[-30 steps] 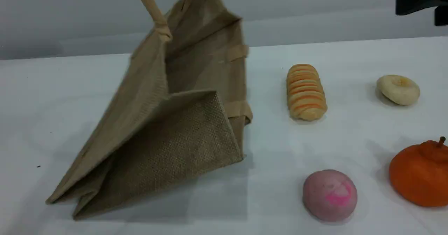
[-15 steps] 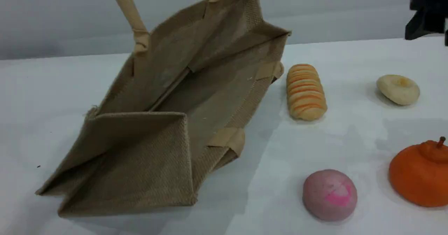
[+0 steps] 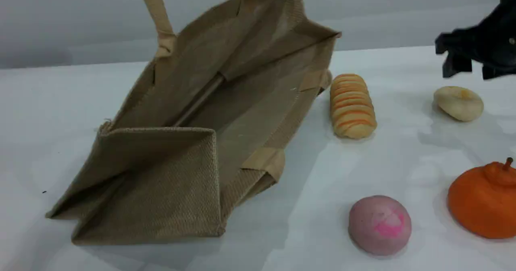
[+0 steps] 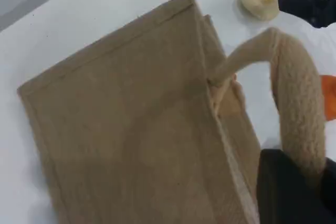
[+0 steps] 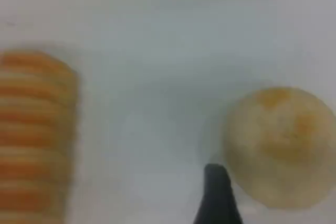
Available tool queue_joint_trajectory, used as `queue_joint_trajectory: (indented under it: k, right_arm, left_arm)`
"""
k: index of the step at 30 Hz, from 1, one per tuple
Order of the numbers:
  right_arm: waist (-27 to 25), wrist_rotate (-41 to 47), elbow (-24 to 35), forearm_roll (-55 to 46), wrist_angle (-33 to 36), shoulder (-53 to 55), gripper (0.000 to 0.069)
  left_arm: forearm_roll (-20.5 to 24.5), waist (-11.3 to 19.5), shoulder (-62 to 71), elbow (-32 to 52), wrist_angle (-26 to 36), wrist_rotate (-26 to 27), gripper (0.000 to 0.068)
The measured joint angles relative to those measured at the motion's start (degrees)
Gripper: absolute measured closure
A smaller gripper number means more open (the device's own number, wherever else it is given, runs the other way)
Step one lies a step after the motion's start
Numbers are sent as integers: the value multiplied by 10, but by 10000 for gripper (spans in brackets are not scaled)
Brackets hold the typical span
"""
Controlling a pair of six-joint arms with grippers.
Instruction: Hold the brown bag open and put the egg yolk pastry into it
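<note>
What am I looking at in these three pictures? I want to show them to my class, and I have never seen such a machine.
A robot with two arms works at a white table. One picture comes from a fixed camera looking across the table; the other two come from cameras on each arm's gripper. The left gripper is shut on a beige handle of the brown bag, lifting it so its mouth gapes. The right gripper hangs open just above the egg yolk pastry, holding nothing. Also on the table lie an orange-striped loaf, a pink bun and an orange pumpkin-shaped bun.
</note>
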Motion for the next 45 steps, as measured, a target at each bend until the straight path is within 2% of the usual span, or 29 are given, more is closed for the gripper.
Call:
queue_joint_trajectory:
  k: [6, 10, 13, 34, 37, 42, 45]
  right_arm:
    - [0, -7, -2, 0, -36, 19, 255]
    - [0, -11, -11, 1, -35, 40, 255]
    - [0, -11, -28, 1, -36, 57, 255]
    - [0, -30, -83, -5, -40, 138, 260]
    - [0, -30, -83, -5, -42, 138, 327]
    - [0, -30, -82, -3, -35, 134, 594]
    - [-1, -30, -81, -1, -1, 117, 643]
  left_arm:
    - [-4, 0, -2, 0, -1, 1, 595]
    - [-39, 0, -2, 0, -1, 30, 595]
    - [-60, 0, -2, 0, -1, 31, 595]
    - [-59, 0, -2, 0, 0, 21, 595]
    - [-59, 0, -2, 0, 0, 20, 595]
    - [-59, 0, -2, 0, 0, 15, 595]
    - [-59, 0, -2, 0, 0, 15, 595]
